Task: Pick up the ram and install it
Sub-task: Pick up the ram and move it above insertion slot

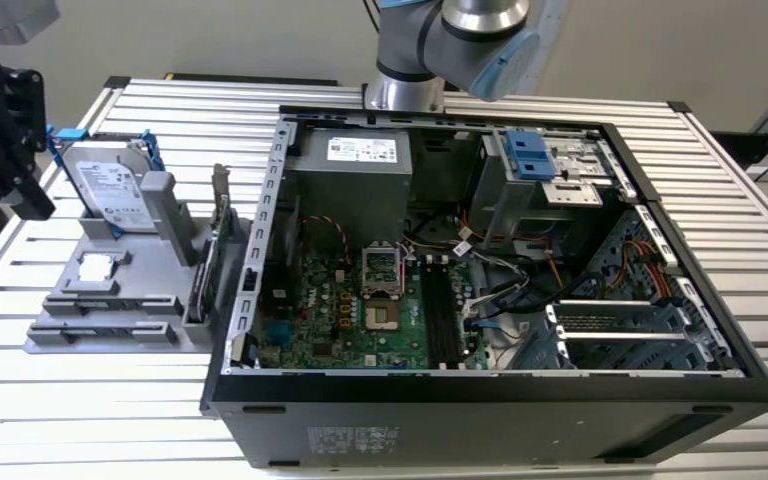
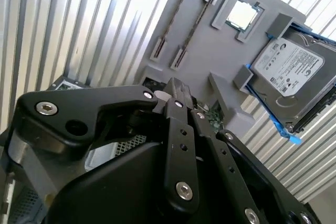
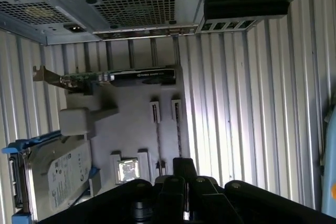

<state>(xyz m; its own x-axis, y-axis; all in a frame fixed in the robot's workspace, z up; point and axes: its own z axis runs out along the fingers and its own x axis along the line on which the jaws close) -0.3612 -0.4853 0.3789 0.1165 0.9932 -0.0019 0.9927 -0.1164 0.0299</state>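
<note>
Two ram sticks (image 3: 178, 139) (image 2: 198, 24) stand on their long edges, side by side and parallel. Each is seated in a pair of end slots at one end of a grey holder (image 3: 126, 129). Both wrist views look down on them as thin dark lines. In the exterior view they are low strips (image 1: 104, 300) at the holder's near end.

On the same holder, just beside the sticks, lies a square processor chip (image 3: 127, 170) in its own frame. Past it a hard drive (image 3: 58, 174) in a blue frame leans upright. A card with a metal bracket (image 3: 121, 77) stands along the holder's edge nearest the computer case (image 1: 491, 390).

The gripper (image 3: 184, 165) hangs over the holder with its fingers drawn close together and nothing between them. The exterior view puts it at the worktop's (image 1: 91, 410) edge on the exterior view's left, beside the hard drive and apart from the sticks.

The exterior view also looks into the open case, at the motherboard (image 1: 357, 310) and its long dark memory slots (image 1: 444, 312). The first wrist view catches a vented outer panel of the case.
</note>
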